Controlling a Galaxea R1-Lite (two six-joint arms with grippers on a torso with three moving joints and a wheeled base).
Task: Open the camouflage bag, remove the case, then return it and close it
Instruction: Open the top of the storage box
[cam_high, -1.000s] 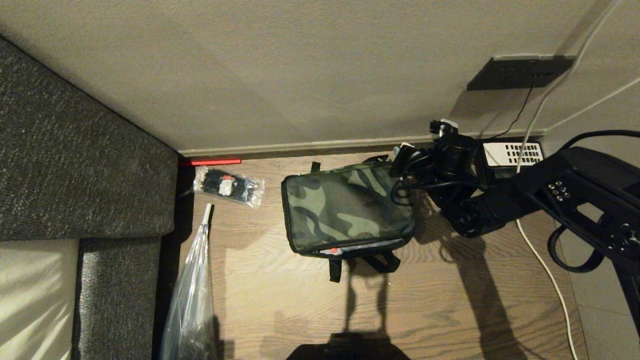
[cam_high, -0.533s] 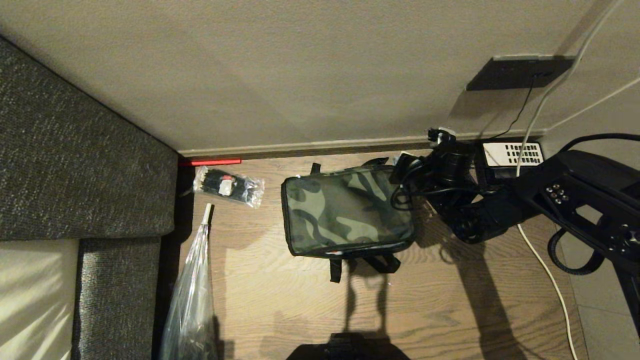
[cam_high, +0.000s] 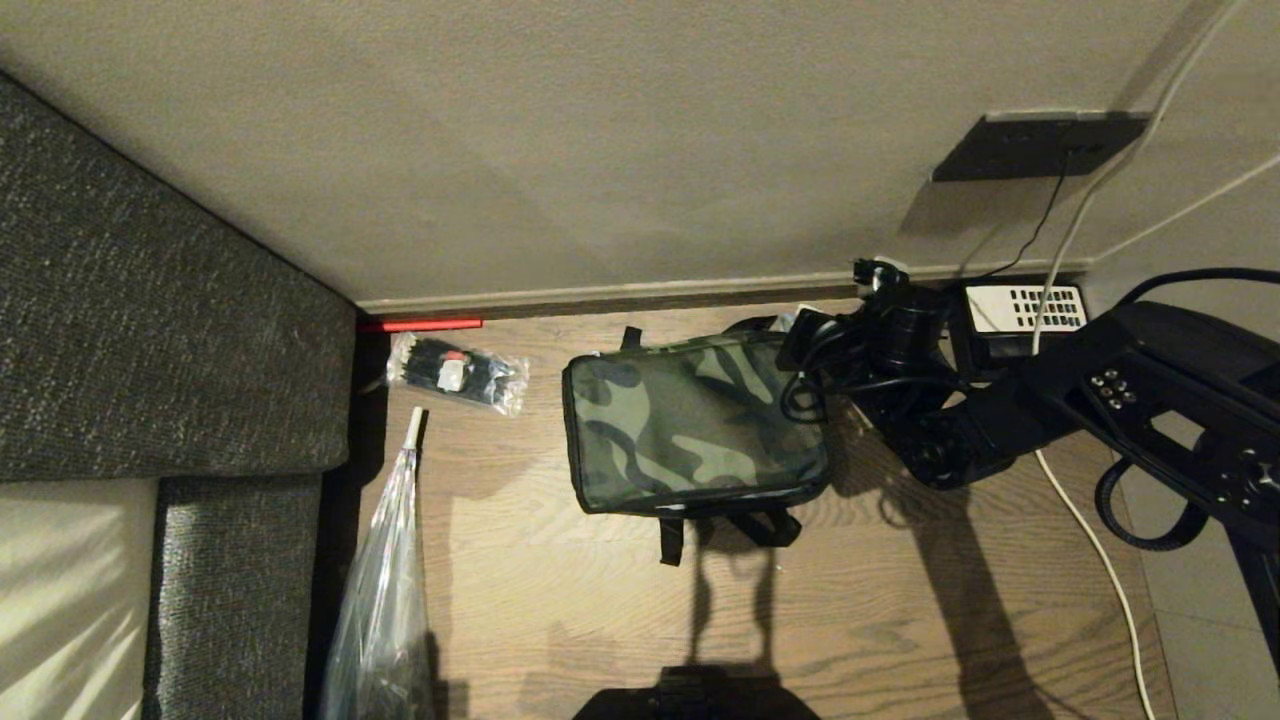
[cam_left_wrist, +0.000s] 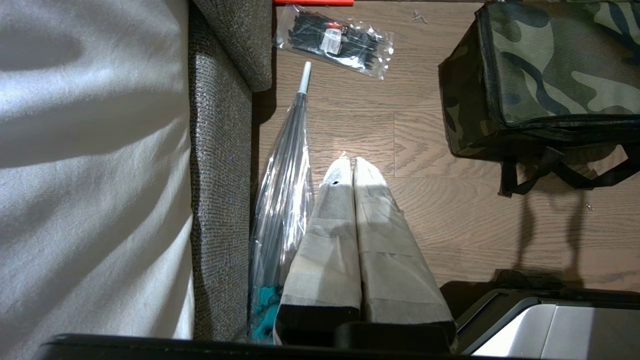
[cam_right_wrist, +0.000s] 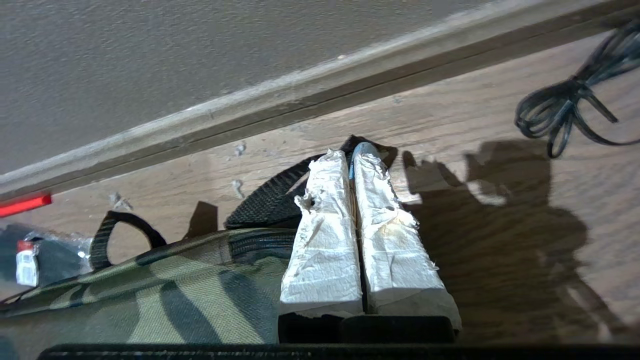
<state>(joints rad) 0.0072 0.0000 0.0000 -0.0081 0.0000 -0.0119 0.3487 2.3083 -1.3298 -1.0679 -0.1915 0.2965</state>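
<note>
At the far right corner of the green-and-black camouflage fabric bag (cam_high: 692, 424), which lies lid down on the wooden floor, long axis left-right, the right gripper (cam_right_wrist: 353, 150) has its taped fingers pressed together on nothing visible; the bag extends left from it. The left gripper (cam_left_wrist: 348, 162), likewise closed, hangs well off.

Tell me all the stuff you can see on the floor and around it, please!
camouflage bag: one, green and black, on the wooden floor by the wall, lid down
plastic packet: one, clear with black items inside, left of the bag
umbrella: one, clear with a white tip, lying beside the sofa
sofa: one, dark grey, at the left
red strip: one, at the skirting board
telephone: one, black with a white panel, by the wall, right
cable: one, white, right
left gripper: shut, hanging above the floor near the umbrella
right gripper: shut, at the bag's far right corner
</note>
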